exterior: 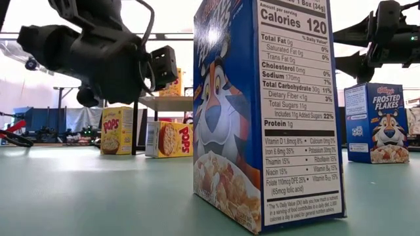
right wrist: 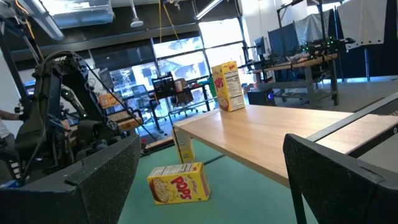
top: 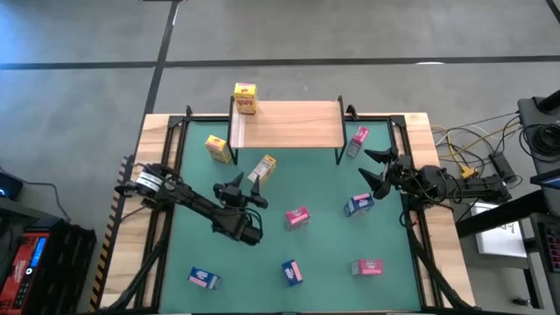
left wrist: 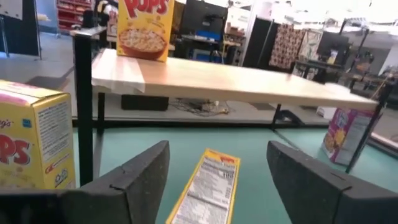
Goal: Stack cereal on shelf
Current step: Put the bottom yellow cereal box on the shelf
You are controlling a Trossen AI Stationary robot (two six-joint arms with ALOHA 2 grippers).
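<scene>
1. Left gripper (top: 254, 185): jaws part open, empty, just short of the toppled yellow cardboard cereal box (top: 262, 168) lying in front of the light wooden shelf (top: 289, 125).
2. We judge the box light, thin-walled and crushable; grip across its narrow faces, gently.
3. Right gripper (top: 372, 171): open, empty, beside the shelf's right legs.

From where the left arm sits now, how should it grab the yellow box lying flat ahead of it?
Come straight down from above and pinch the lying yellow box across its two long sides: it lies flat and narrow between the open left gripper fingers.
</scene>
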